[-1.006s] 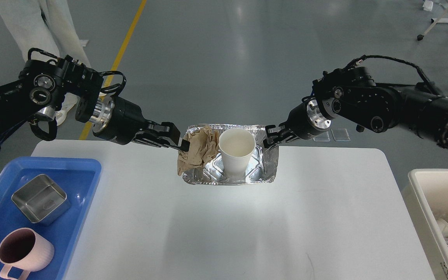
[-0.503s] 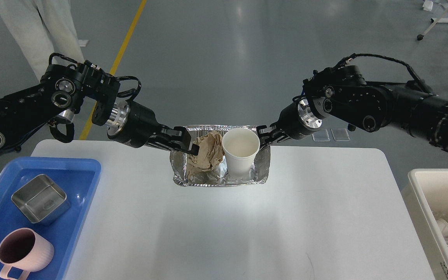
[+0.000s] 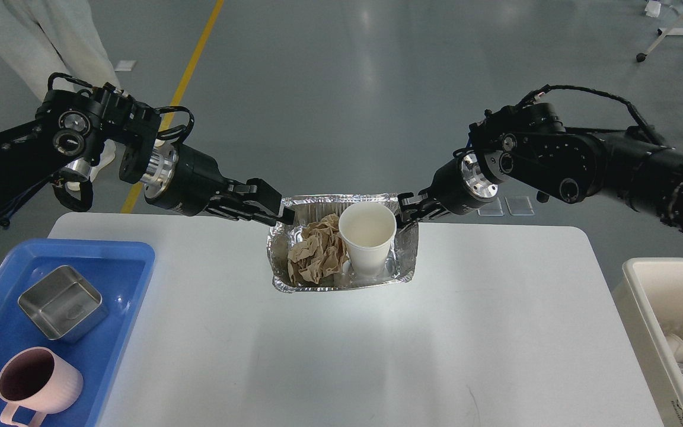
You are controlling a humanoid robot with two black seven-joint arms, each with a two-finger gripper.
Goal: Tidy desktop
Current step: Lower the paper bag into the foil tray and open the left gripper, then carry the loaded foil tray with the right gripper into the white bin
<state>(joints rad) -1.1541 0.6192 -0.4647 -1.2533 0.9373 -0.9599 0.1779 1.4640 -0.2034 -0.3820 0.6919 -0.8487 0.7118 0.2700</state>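
Observation:
A foil tray (image 3: 341, 288) is held above the far middle of the whitish-grey desktop (image 3: 341, 362). In it stand a white paper cup (image 3: 368, 237) on the right and a crumpled brown paper (image 3: 316, 258) on the left. My left gripper (image 3: 282, 212) is at the tray's far left corner, its dark fingers over the rim and apart from the paper. I cannot tell whether it is open or shut. My right gripper (image 3: 407, 211) is shut on the tray's far right rim, close beside the cup.
A blue plastic tray (image 3: 125, 258) at the left front holds a steel box (image 3: 61, 302) and a pink mug (image 3: 39, 385). A white bin (image 3: 638, 296) with clear plastic waste stands off the desktop's right edge.
The brown paper, held over the tray's left rim by my left gripper, now lies loose inside the tray. I cannot tell whether the left gripper has opened at the rim. The tray shifted left, then slightly right.

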